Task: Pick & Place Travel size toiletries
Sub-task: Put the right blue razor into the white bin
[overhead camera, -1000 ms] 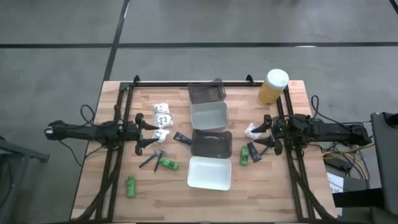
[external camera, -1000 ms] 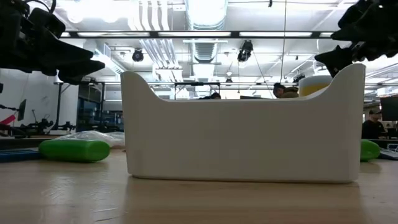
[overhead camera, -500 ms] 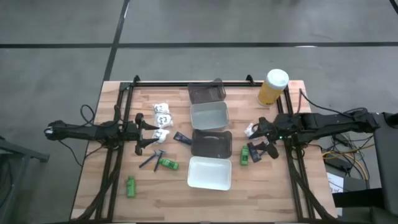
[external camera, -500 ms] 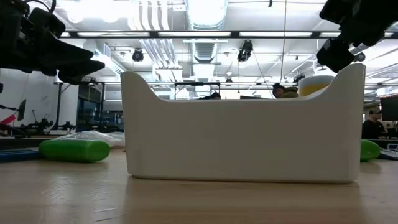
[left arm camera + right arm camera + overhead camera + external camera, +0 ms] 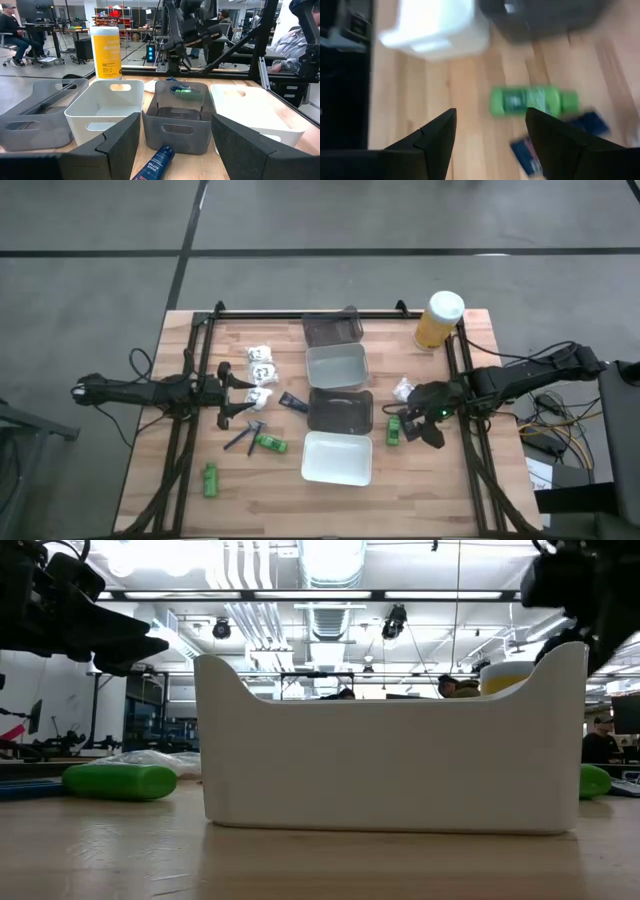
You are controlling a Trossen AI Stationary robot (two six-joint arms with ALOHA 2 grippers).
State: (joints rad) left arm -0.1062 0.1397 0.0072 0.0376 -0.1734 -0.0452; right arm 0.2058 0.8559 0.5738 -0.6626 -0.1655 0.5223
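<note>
Right gripper (image 5: 422, 427) is mine to place, and it hangs above the table just outboard of the green bottle (image 5: 534, 100), fingers (image 5: 436, 135) spread apart and holding nothing, touching nothing. To do this approach well, as I judge it, I should centre the bottle between the two fingers, turn the wrist so the fingers cross the bottle's short axis, descend until the tips nearly meet the wood, then close; the blue sachets (image 5: 527, 156) lying just beside the bottle could be caught in the same pinch, so the line of descent should stay on the bottle's side away from them. Taking that bottle as the landmark: a white crinkly packet (image 5: 403, 389) lies near it toward the yellow container (image 5: 438, 319); the lower grey tray (image 5: 340, 410) and the white tray (image 5: 337, 458) stand just beside it on the inboard side. Left gripper (image 5: 227, 396) waits well apart, beyond the trays, fingers wide and empty, near more packets (image 5: 260, 360) and a second green bottle (image 5: 269, 443).
</note>
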